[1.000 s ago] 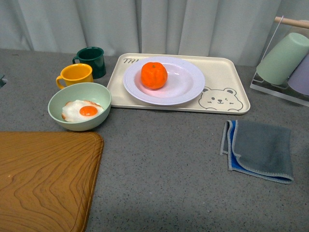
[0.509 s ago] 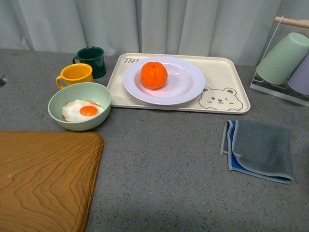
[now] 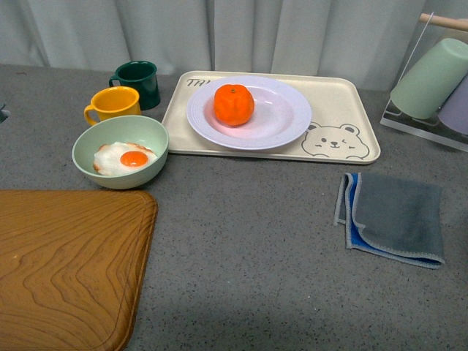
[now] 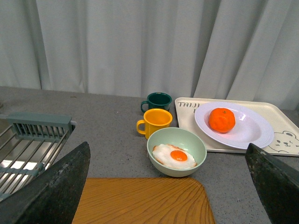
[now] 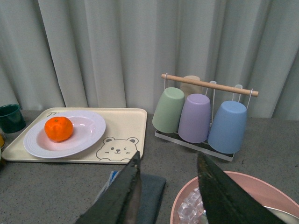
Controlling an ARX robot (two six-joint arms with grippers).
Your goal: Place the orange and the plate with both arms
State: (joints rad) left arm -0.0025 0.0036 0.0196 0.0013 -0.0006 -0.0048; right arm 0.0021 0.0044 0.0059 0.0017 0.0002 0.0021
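Observation:
The orange sits on the white plate, left of its middle. The plate rests on the beige bear tray at the back of the counter. Both show in the left wrist view, orange on plate, and in the right wrist view, orange on plate. Neither arm shows in the front view. My left gripper is open and empty, well back from the plate, over the wooden board. My right gripper is open and empty, back from the tray, over the cloth and a pink bowl.
A pale green bowl with a fried egg, a yellow mug and a dark green mug stand left of the tray. A wooden board lies front left, a grey-blue cloth right. A cup rack stands far right; a pink bowl and a sink rack flank.
The front view has shifted slightly: all things sit a little higher in the picture. The orange and plate have not moved on the tray.

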